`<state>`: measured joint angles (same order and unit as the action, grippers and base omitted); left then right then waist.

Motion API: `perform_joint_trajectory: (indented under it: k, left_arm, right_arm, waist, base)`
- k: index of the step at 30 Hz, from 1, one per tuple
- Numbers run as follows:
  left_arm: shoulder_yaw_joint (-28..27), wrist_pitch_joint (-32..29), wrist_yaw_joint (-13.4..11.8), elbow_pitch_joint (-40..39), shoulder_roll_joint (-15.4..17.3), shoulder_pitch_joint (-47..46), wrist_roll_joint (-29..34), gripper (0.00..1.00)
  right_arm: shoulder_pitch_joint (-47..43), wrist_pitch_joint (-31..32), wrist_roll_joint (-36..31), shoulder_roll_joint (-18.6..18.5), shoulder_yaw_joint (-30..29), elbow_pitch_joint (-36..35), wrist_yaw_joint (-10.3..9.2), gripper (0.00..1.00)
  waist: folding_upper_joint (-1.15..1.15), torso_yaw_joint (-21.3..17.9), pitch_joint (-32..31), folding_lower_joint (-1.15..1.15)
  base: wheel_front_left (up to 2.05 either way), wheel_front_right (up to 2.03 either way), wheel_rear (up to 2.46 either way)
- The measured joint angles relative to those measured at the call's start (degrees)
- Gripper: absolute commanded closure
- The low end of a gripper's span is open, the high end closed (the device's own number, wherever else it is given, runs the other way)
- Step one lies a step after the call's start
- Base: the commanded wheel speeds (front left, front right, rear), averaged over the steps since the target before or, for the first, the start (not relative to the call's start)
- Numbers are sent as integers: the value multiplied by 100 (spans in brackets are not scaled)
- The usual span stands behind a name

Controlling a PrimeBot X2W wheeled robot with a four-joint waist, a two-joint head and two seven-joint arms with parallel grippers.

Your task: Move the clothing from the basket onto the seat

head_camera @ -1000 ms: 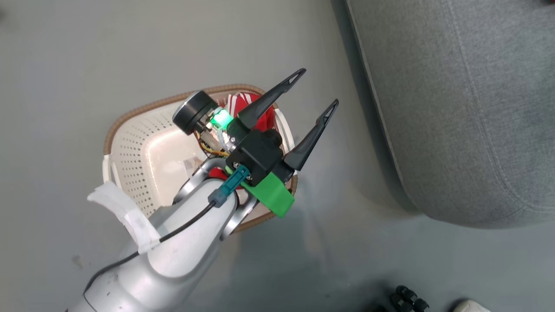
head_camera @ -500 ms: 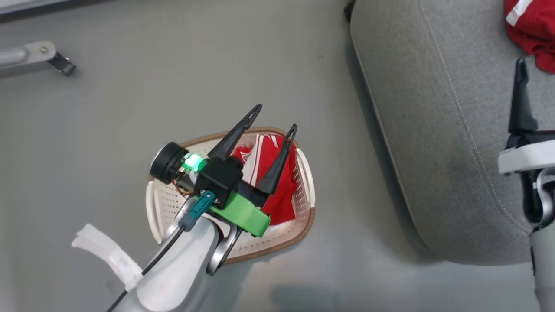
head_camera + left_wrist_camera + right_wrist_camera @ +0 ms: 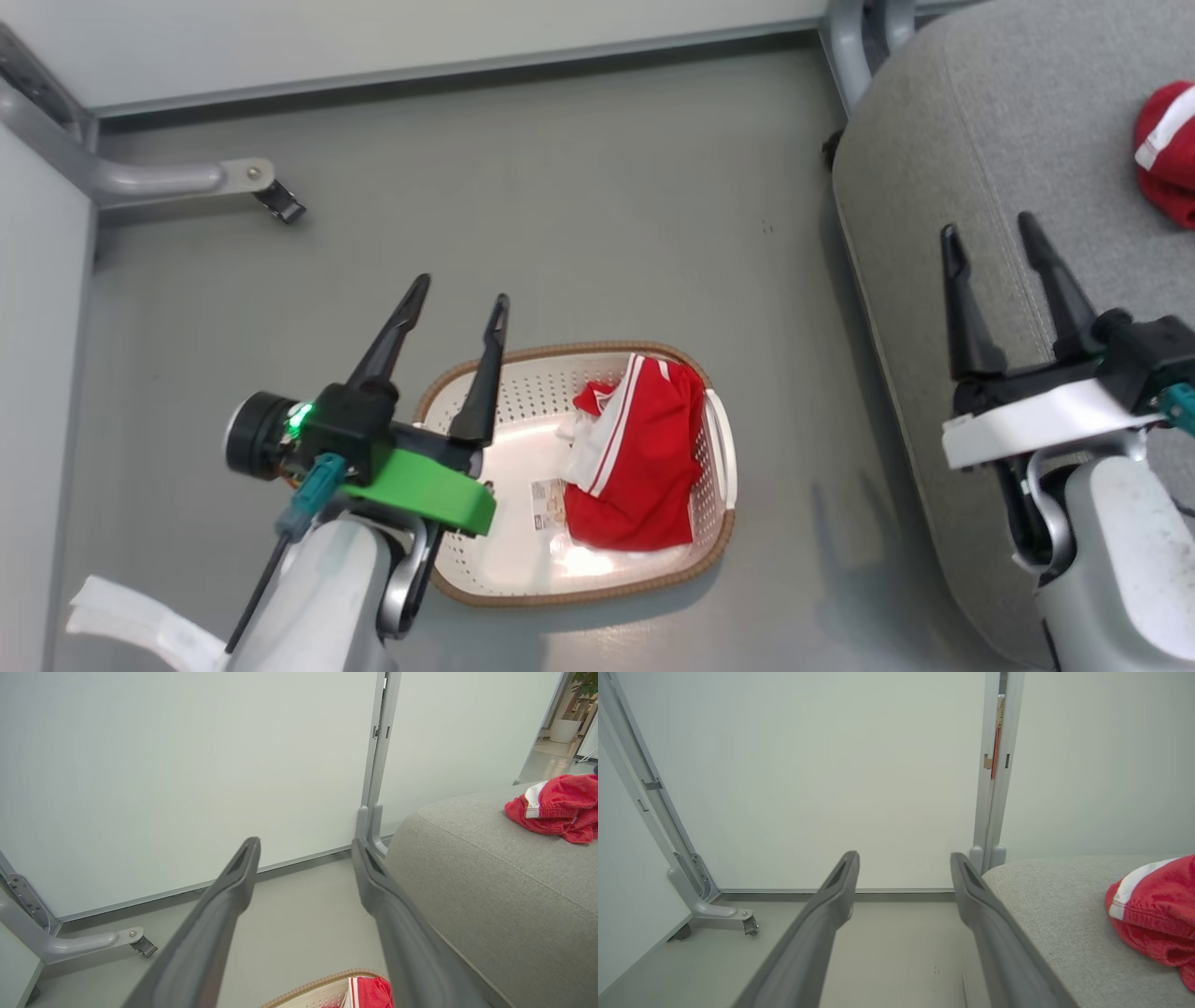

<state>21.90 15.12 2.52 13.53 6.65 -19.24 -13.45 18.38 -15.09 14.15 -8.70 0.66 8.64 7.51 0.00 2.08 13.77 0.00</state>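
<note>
Left gripper [image 3: 460, 291] is spread wide and empty, up by the basket's [image 3: 560, 353] 10 o'clock corner. One red garment [image 3: 639, 457] is bunched in its 3 o'clock half. Right gripper [image 3: 988, 227] is spread and empty too, over the seat [image 3: 915, 280], with the other red garment [image 3: 1167, 159] at its 2 o'clock.

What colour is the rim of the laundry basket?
The basket rim is brown with a woven look; the head view shows it best.
</note>
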Motion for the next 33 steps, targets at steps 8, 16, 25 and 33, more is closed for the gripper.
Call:
perform_joint_trajectory:
  k: [8,16,25,33]
  left_arm:
    - [-782,0,-3,-108,-16,531,94,0]
    - [-1265,0,9,-261,-126,949,250,0]
    - [-1530,0,79,-369,-246,1254,353,0]
    - [-1613,0,160,-352,-313,1341,426,0]
  right_arm:
    - [-515,0,-96,257,213,-201,0,0]
    - [-1089,0,-226,428,145,-499,0,0]
    - [-1461,0,-480,542,-1,-635,0,0]
    - [-1764,0,-630,579,-142,-764,0,0]
  waist:
    - [0,237,-460,0]
    - [0,392,-785,0]
    - [0,365,-927,0]
    - [0,266,-1047,0]
  base:
    - [0,0,0]
    - [0,0,0]
    - [0,0,0]
    - [0,0,0]
